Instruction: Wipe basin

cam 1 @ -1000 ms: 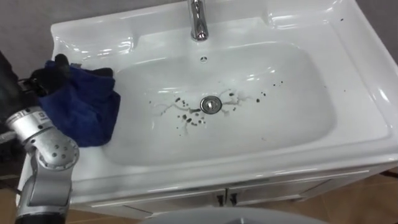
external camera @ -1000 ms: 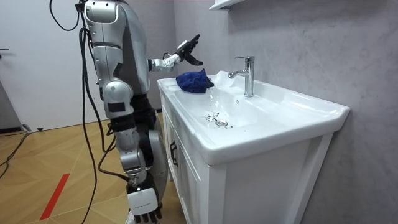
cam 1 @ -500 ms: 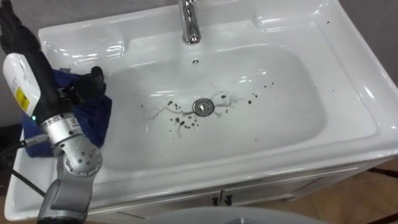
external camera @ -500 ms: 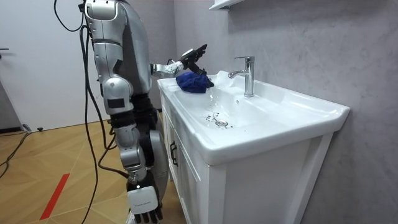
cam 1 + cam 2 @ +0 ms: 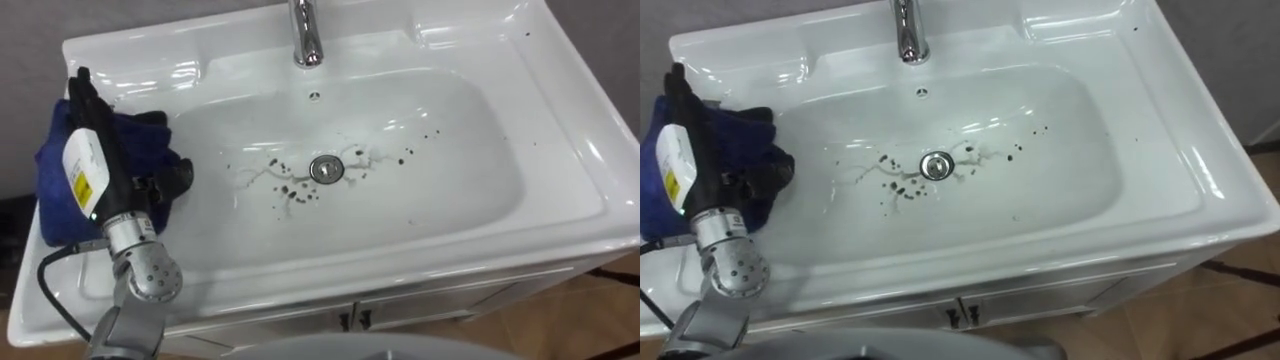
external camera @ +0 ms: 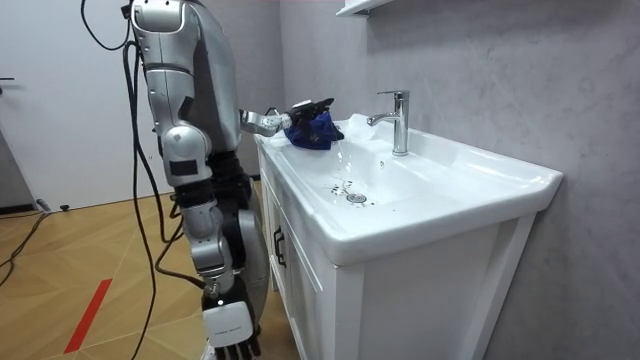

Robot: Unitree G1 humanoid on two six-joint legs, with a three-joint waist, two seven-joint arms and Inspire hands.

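Observation:
The white basin (image 5: 420,215) has dark specks (image 5: 295,190) of dirt scattered around its metal drain (image 5: 326,168). A crumpled dark blue cloth (image 5: 50,170) lies on the basin's left rim, beside the bowl. My left hand (image 5: 90,150) rests on top of the cloth with its fingers stretched out toward the wall and the thumb at the bowl side, open. In the room view the same left hand (image 6: 300,106) lies flat on the cloth (image 6: 318,130). I stand at the cabinet's left end. My right hand (image 6: 232,345) hangs at my side with relaxed fingers.
A chrome tap (image 5: 305,35) rises from the back rim at the middle. The sink sits on a white cabinet (image 6: 310,290) against a grey wall. A shelf (image 6: 362,6) juts out above the tap. Wooden floor (image 6: 90,270) lies behind me.
My left hand was raised above the cloth one second ago; it has come down and now lies flat on it. The head camera shifted a little.

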